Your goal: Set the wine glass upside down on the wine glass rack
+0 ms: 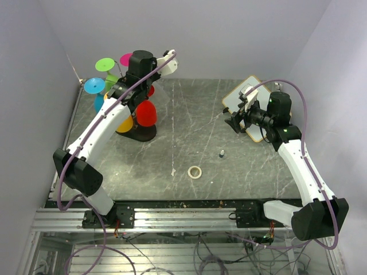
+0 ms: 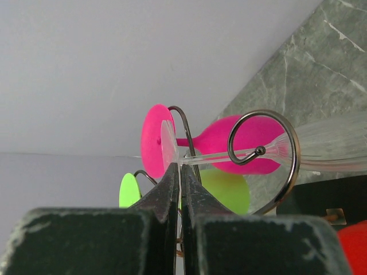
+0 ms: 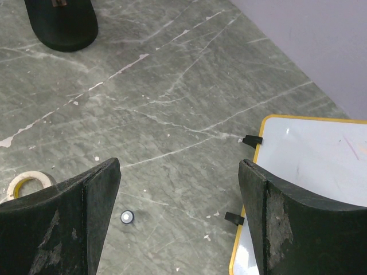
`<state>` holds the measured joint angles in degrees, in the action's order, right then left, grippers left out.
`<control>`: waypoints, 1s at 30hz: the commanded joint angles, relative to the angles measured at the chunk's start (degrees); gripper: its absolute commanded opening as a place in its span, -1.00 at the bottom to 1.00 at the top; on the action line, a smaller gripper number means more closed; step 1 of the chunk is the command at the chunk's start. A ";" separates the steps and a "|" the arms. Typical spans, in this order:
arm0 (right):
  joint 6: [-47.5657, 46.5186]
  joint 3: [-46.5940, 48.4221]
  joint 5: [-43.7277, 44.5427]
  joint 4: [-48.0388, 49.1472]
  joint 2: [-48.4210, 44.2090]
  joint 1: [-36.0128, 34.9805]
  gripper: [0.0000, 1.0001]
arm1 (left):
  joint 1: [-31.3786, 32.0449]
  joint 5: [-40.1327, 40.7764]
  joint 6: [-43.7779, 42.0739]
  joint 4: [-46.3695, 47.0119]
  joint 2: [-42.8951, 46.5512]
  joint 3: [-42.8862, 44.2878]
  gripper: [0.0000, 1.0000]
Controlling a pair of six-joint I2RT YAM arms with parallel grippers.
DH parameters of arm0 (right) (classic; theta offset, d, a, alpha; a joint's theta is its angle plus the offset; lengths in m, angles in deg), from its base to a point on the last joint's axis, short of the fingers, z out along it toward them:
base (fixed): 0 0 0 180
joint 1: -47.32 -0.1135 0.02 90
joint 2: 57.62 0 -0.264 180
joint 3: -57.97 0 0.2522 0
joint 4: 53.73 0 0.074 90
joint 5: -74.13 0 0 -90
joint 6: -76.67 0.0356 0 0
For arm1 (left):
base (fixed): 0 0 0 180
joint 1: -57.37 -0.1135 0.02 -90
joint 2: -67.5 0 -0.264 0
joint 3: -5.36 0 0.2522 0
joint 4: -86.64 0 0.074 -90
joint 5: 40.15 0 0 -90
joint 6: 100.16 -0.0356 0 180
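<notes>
wine glass (image 2: 328, 144) foot seemingly in left jaws, stem through rack (image 2: 265, 113)

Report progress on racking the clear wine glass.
Done: the clear wine glass has its stem inside a curled arm of the wine glass rack. In hand: the left gripper is shut on its foot. Left: let go and withdraw. The right gripper hangs open, empty.

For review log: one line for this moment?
left pincer: shut on wine glass | stem at wine glass rack curl | right pincer: open
</notes>
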<state>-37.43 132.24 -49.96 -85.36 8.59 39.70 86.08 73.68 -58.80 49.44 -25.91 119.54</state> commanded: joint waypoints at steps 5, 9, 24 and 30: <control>-0.51 -0.56 -0.14 1.08 0.25 -0.38 0.67 | 0.32 -0.89 -0.22 -3.11 2.24 0.54 -0.86; -0.57 -0.57 -0.10 1.17 0.24 -0.33 0.67 | 0.38 -2.72 -0.93 -3.47 3.15 0.07 -0.86; -0.52 -0.83 0.07 1.52 0.23 -0.38 0.68 | 0.45 -7.20 -0.37 -5.91 4.02 0.89 -0.86; -0.43 -0.92 0.16 1.60 0.30 -0.38 0.68 | 0.61 -9.64 0.48 -5.77 4.23 1.35 -0.86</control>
<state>-37.63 132.04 -49.94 -85.33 8.64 39.68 86.10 66.82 -59.26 43.34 -23.18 119.54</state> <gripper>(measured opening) 0.836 0.072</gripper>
